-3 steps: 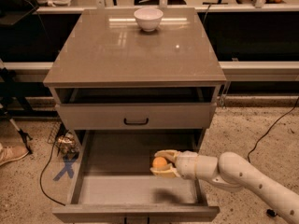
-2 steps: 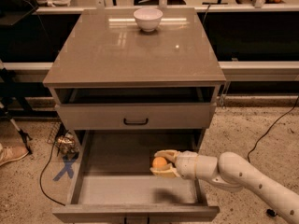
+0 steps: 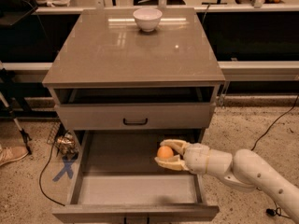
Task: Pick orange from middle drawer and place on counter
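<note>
The orange [image 3: 164, 152] is a small round fruit inside the open middle drawer [image 3: 135, 185], over the right rear part of its grey floor. My gripper [image 3: 166, 154] reaches in from the right on a white arm. Its pale fingers [image 3: 172, 145] sit above and below the orange and are shut on it. The counter [image 3: 126, 50] is the glossy grey-brown top of the cabinet, above and behind the gripper.
A white bowl [image 3: 147, 18] stands at the back centre of the counter. A shallower drawer front with a black handle [image 3: 135, 121] hangs just above the open drawer. Cables and a blue X mark [image 3: 65, 168] lie on the floor to the left.
The gripper with the orange has moved up; otherwise nothing has visibly moved.
</note>
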Available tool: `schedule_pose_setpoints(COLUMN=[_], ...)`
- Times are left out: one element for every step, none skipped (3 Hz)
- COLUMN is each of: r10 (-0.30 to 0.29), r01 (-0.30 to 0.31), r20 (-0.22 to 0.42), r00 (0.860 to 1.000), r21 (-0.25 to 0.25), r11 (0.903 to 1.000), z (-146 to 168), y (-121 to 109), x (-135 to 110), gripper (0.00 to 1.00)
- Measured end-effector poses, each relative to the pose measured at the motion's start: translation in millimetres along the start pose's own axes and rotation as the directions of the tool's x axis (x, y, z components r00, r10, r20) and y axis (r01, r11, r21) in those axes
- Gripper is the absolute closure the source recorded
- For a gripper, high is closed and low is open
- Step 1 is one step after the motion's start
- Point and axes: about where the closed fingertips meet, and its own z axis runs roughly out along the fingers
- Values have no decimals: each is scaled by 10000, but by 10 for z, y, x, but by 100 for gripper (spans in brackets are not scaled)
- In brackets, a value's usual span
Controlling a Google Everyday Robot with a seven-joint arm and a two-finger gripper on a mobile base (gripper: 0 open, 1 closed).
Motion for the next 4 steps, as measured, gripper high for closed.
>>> schedule_pose_setpoints(r10=[-434,-1272,-1272,-1238], r01=[405,1254,1254,1163], r20=[446,70,71,441], r00=[9981,9918,9918,9913], r21=[634,1211,1212,1435], r11=[9972,9847,9847,9828], z=[-330,-578,-578,-493], y=[-121,-262,-262,-452], x=[-656,-1366,-1367,-1666], gripper=[100,100,100,100])
